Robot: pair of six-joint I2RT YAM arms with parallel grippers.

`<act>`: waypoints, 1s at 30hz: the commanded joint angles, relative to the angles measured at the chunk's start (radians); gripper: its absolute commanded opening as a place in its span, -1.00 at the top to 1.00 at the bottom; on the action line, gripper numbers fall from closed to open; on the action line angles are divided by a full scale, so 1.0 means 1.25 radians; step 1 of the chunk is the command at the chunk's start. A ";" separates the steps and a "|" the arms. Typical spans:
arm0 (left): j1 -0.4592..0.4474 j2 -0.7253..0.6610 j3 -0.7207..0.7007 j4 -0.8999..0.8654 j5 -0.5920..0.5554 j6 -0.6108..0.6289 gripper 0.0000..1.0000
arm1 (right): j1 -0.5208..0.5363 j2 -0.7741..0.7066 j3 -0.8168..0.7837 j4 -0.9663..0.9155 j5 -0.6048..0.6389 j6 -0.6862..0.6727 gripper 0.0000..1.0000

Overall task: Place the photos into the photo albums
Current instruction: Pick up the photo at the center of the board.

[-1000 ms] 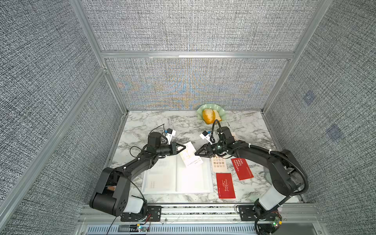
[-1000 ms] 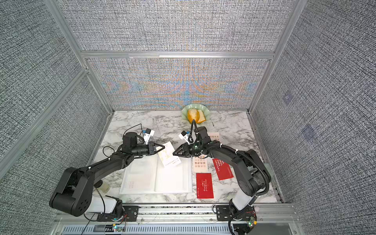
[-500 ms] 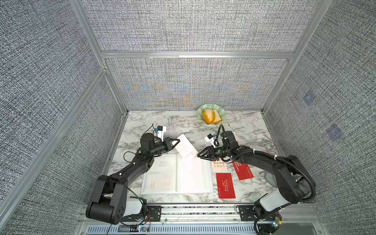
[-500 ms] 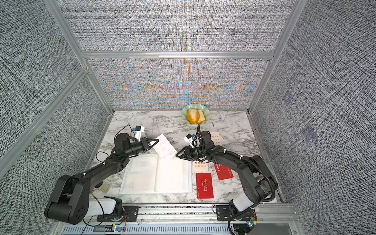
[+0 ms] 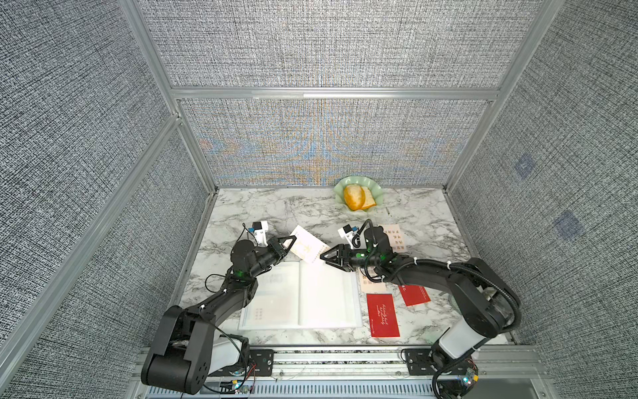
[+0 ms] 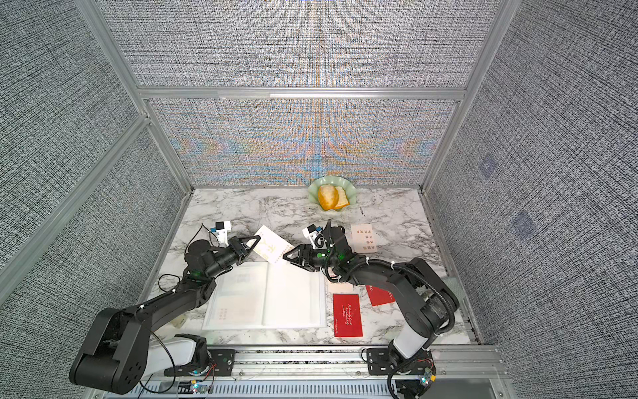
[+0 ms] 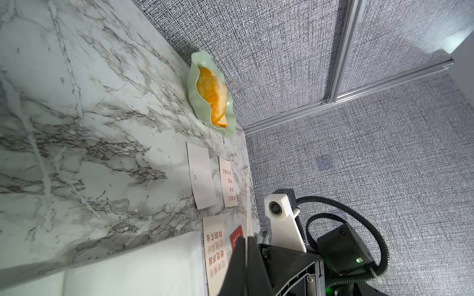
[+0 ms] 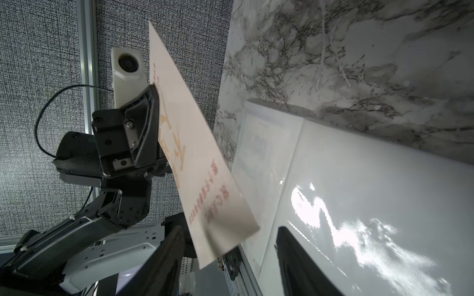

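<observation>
Marble table (image 5: 259, 207): cream photo (image 5: 307, 245) bears red-brown characters.

We count one open photo album (image 5: 328, 297), two red photos (image 5: 382, 314) (image 5: 414, 295), three cream photos (image 5: 308, 246) (image 5: 397, 238) (image 5: 372, 282) (image 5: 259, 312), one white photo (image 7: 202, 176), one green dish (image 5: 377, 194), and two robot hands, a left hand (image 5: 292, 240) and a right hand (image 5: 322, 256).

photo album (image 5: 324, 297) on table (image 5: 259, 207), photos (image 5: 383, 314) to its right
</observation>
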 commanded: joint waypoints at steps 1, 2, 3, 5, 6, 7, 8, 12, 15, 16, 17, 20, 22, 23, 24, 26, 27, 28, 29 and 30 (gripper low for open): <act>0.001 -0.016 -0.010 0.030 -0.034 -0.024 1.00 | 0.015 0.021 0.027 0.112 0.015 0.072 -0.20; 0.001 -0.020 -0.015 0.025 -0.039 -0.027 1.00 | 0.018 0.030 0.038 0.119 0.016 0.078 -0.20; 0.000 -0.026 -0.021 0.024 -0.045 -0.029 1.00 | 0.023 0.038 0.048 0.129 0.017 0.084 -0.20; 0.001 -0.037 -0.031 0.020 -0.057 -0.032 1.00 | 0.032 0.055 0.069 0.140 0.018 0.097 -0.19; 0.000 -0.043 -0.036 0.018 -0.065 -0.033 1.00 | 0.036 0.061 0.076 0.147 0.018 0.104 -0.17; 0.000 -0.049 -0.039 0.012 -0.071 -0.034 1.00 | 0.038 0.068 0.082 0.155 0.018 0.112 -0.15; 0.001 -0.055 -0.041 0.007 -0.078 -0.035 1.00 | 0.042 0.073 0.083 0.161 0.019 0.117 -0.14; 0.001 -0.085 -0.054 -0.019 -0.109 -0.029 1.00 | 0.048 0.081 0.083 0.171 0.028 0.134 -0.05; 0.001 -0.113 -0.059 -0.060 -0.136 -0.021 1.00 | 0.050 0.085 0.083 0.172 0.035 0.145 0.15; 0.001 -0.122 -0.060 -0.072 -0.146 -0.018 1.00 | 0.051 0.087 0.083 0.176 0.037 0.149 0.22; 0.001 -0.128 -0.062 -0.081 -0.154 -0.018 1.00 | 0.053 0.089 0.084 0.181 0.038 0.154 0.29; 0.000 -0.145 -0.065 -0.106 -0.171 -0.014 1.00 | 0.057 0.091 0.083 0.186 0.043 0.160 0.47; 0.001 -0.154 -0.065 -0.120 -0.179 -0.011 1.00 | 0.059 0.094 0.084 0.186 0.045 0.162 0.55; 0.001 -0.157 -0.065 -0.127 -0.182 -0.009 1.00 | 0.059 0.096 0.109 0.186 0.046 0.164 0.57; 0.000 -0.162 -0.065 -0.137 -0.184 -0.008 1.00 | 0.059 0.098 0.112 0.185 0.046 0.165 0.59; 0.000 -0.166 -0.065 -0.145 -0.187 -0.004 1.00 | 0.059 0.102 0.118 0.185 0.047 0.167 0.61; 0.000 -0.168 -0.068 -0.147 -0.188 -0.004 1.00 | 0.059 0.105 0.124 0.183 0.046 0.167 0.61; 0.001 -0.170 -0.068 -0.150 -0.186 -0.004 1.00 | 0.059 0.107 0.127 0.184 0.047 0.169 0.63; 0.001 -0.173 -0.070 -0.155 -0.188 -0.005 1.00 | 0.060 0.109 0.131 0.184 0.047 0.168 0.66; 0.000 -0.176 -0.071 -0.157 -0.188 -0.004 1.00 | 0.061 0.111 0.135 0.181 0.046 0.169 0.69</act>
